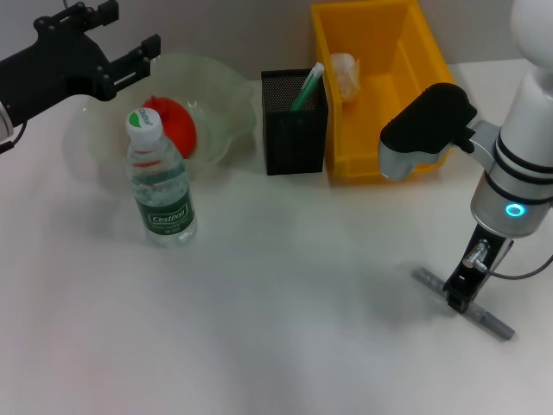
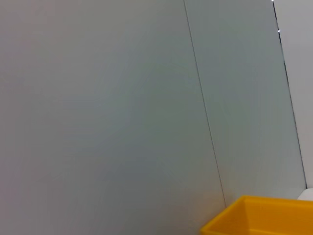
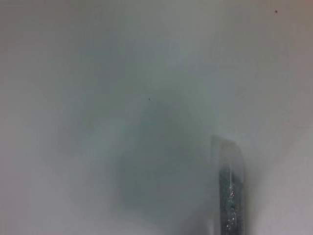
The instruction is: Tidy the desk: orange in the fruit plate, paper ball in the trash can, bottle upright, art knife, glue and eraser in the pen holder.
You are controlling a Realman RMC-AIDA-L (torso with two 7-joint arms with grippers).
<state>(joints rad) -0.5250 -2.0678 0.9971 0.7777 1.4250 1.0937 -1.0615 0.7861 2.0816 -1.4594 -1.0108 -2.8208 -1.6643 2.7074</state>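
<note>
Two arms: one raised at the desk's far left corner, one down at its near right edge.
Left gripper (image 1: 130,54): black, held above the far left corner, over the rim of the plate; its fingers stand spread apart with nothing between them.
Fruit plate (image 1: 226,102): wide translucent pale-green bowl with a ruffled rim, at the far left of the white desk (image 1: 285,294).
Orange (image 1: 177,125): round red-orange fruit lying inside the plate.
Bottle (image 1: 161,186): small clear plastic water bottle with a green label and white-and-green cap, standing upright just in front of the plate.
Pen holder (image 1: 294,130): square black mesh cup at the far middle edge, touching the bin's left wall; a green-and-white stick (image 1: 308,86) leans out of it.
Trash can (image 1: 389,65): deep rectangular bright-yellow plastic bin at the far right; its corner also shows in the left wrist view (image 2: 259,215).
Paper ball (image 1: 344,73): crumpled white wad lying inside the bin.
Art knife (image 1: 464,303): slim grey bar lying flat near the right edge, seen close in the right wrist view (image 3: 230,191).
Right gripper (image 1: 460,290): down on the knife's middle, fingers pinched on it.
</note>
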